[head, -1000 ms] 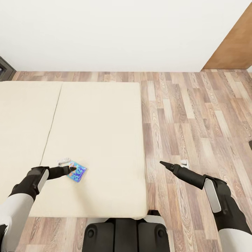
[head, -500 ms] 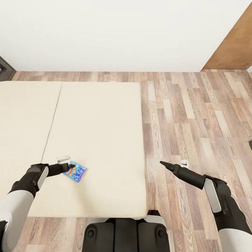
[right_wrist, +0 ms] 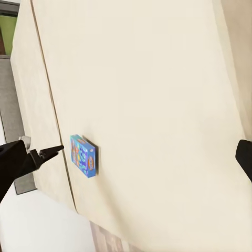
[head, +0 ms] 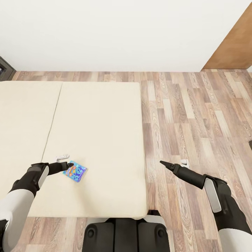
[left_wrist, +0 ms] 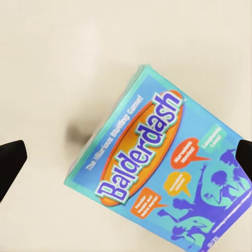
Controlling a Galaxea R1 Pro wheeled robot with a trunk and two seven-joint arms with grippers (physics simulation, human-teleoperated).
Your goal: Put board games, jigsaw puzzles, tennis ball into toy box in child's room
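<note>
L claw open beside small blue board-game box on bed.
Flat blue "Balderdash" box (head: pixel 75 171) lies on beige mattress of low bed (head: pixel 101 126), near its front edge. L gripper (head: pixel 65 161) fingers apart, just by box, not clamping. R gripper (head: pixel 173 163) over wood-plank floor (head: pixel 196 115), fingers apart, holding nothing.

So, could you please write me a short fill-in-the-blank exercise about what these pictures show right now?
1. The blue board game lies on the beige ____.
2. The large word printed on its lid is ____.
3. The left gripper sits beside the game with its jaws ____.
4. The right gripper hangs over the wood-plank ____.

Missing words: mattress; Balderdash; open; floor
</note>
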